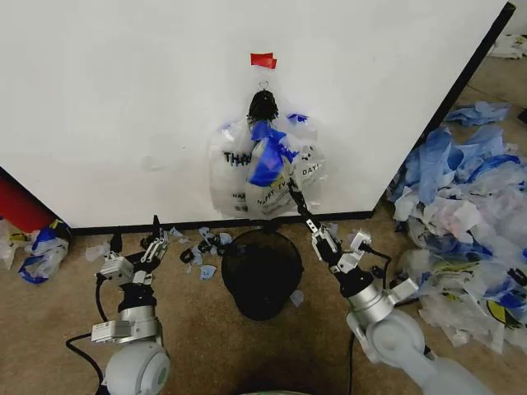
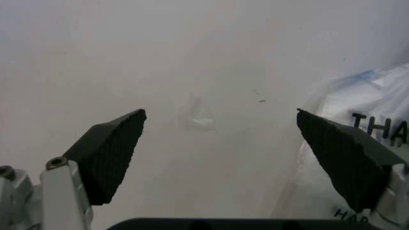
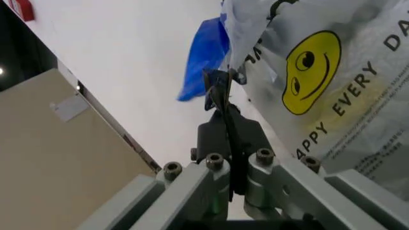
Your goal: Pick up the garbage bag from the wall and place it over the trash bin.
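Garbage bag (image 1: 265, 169) hangs on the wall (image 1: 123, 99), bunched at its top under a small metal hook (image 1: 263, 85); red tape (image 1: 263, 60) sits just above at 12 o'clock. Black "THANK YOU" lettering and a yellow smiley face (image 3: 310, 72) show on the clear film, and a blue handle (image 3: 204, 64) droops across the front.

My right end effector (image 1: 295, 193) reaches up to the bag's lower edge, fingers pressed together and pinching a fold of the plastic beside the blue handle.

My left end effector (image 1: 134, 239) sits low at 9 o'clock from the trash bin (image 1: 262, 271), well apart from the bag, fingers (image 2: 112, 153) spread wide and holding nothing. It faces the wall, with the bag's edge by one fingertip in the left wrist view.

Trash bin stands on the floor (image 1: 206, 346) directly below the bag, at 6 o'clock from it, near the wall's black edge strip (image 1: 206, 222).

Blue-and-white plastic scraps (image 1: 202, 247) litter the floor beside the bin; a large pile of bags (image 1: 461, 214) lies at 3 o'clock. A red object (image 1: 20, 206) sits at far 9 o'clock.
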You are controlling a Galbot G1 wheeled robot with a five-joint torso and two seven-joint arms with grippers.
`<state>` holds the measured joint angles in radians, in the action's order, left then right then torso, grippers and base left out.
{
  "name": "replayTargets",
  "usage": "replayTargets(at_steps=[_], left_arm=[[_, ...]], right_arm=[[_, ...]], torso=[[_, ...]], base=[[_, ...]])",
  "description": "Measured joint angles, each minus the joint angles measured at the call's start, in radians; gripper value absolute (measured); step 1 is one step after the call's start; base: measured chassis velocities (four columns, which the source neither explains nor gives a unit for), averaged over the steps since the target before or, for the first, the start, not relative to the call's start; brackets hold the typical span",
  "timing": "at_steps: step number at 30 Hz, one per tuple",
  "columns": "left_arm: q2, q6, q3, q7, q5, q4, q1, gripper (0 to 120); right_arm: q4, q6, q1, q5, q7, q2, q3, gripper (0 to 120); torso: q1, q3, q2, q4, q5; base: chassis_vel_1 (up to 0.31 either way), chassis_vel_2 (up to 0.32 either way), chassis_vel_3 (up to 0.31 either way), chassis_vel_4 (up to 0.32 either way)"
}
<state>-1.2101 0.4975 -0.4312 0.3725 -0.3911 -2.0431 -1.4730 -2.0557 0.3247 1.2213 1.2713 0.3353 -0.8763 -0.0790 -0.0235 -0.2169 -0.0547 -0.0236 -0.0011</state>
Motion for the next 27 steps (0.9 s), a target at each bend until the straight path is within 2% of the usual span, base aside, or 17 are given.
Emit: replayTargets(at_steps=[6, 11, 27], left_arm=[[0.009, 0.000, -0.006, 0.005, -0.008, -0.001, 0.005, 94], [0.009, 0.000, -0.007, 0.006, -0.010, -0.005, 0.005, 94], [0.005, -0.001, -0.010, 0.006, -0.002, -0.017, -0.014, 94]], right_arm=[[-0.026, 0.003, 0.032, -0.014, -0.017, 0.055, 0.000, 0], [-0.032, 0.003, 0.063, -0.019, 0.017, 0.107, 0.001, 0], [-0.055, 0.009, 0.103, -0.067, 0.071, 0.181, 0.016, 0]], torso=[[0.000, 0.000, 0.000, 0.0000, -0.0001], [0.000, 0.000, 0.000, 0.0000, -0.0001], [0.000, 0.000, 0.000, 0.0000, -0.0002]], base=[[0.000, 0.000, 0.000, 0.000], [0.000, 0.000, 0.000, 0.000], [0.000, 0.000, 0.000, 0.000]])
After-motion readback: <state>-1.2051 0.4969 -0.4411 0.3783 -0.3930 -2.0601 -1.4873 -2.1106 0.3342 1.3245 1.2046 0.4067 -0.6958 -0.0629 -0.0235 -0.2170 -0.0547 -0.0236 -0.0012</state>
